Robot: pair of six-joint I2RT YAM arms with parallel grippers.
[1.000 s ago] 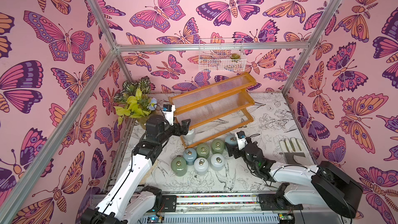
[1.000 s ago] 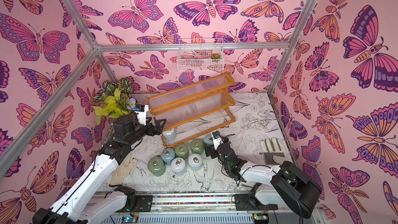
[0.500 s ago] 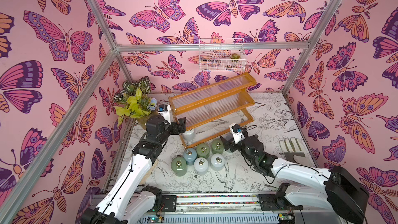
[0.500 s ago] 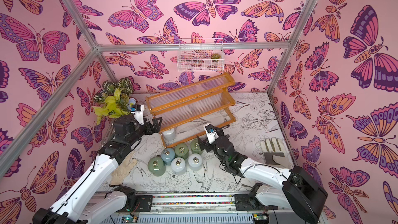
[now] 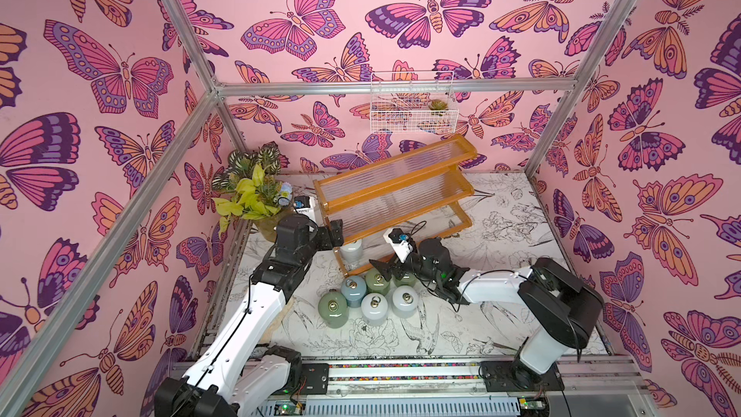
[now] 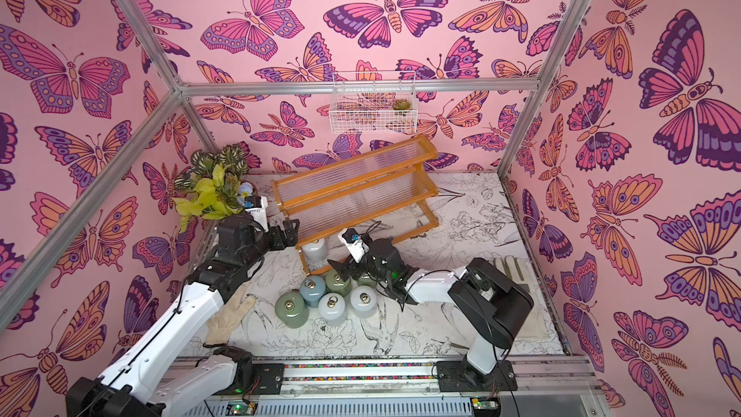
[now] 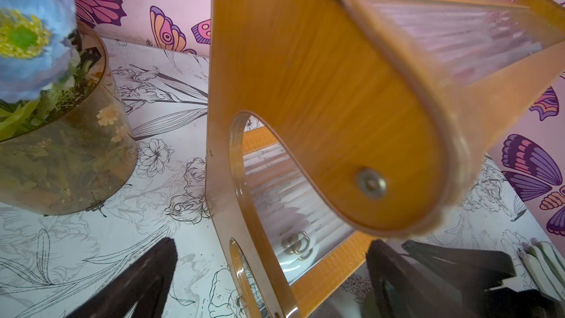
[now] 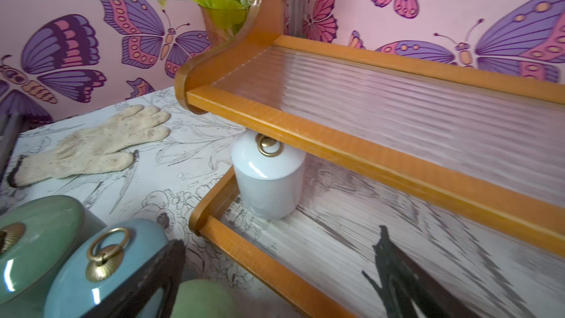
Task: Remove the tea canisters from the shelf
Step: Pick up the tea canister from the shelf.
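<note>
Swinging left over the last second from the right end of the canister cluster (image 5: 374,306), the right gripper (image 5: 389,270) now hangs over the cluster's far edge. Its jaws are spread wide and hold nothing, and it points at the near left corner of the shelf (image 5: 401,168). The left gripper (image 5: 335,231) has barely shifted. It hovers at the shelf's left end with its fingers (image 7: 146,270) well apart and empty, and the orange side panel shows between them in its wrist view. One white canister (image 5: 351,248) stands upright on the bottom tier at that near left corner, its brass ring just under the middle tier's front rail. The cluster sits on the table (image 5: 501,314) just near of the shelf. Its sage green, light blue and white canisters are upright and packed close together, with one green one partly hidden beneath the right gripper. Farther out, a pale glove (image 6: 230,314) lies flat on the left by the left arm. A vase of leaves and flowers (image 5: 256,198) stands in the far left corner, and a white wire basket (image 5: 413,112) hangs on the far wall.
</note>
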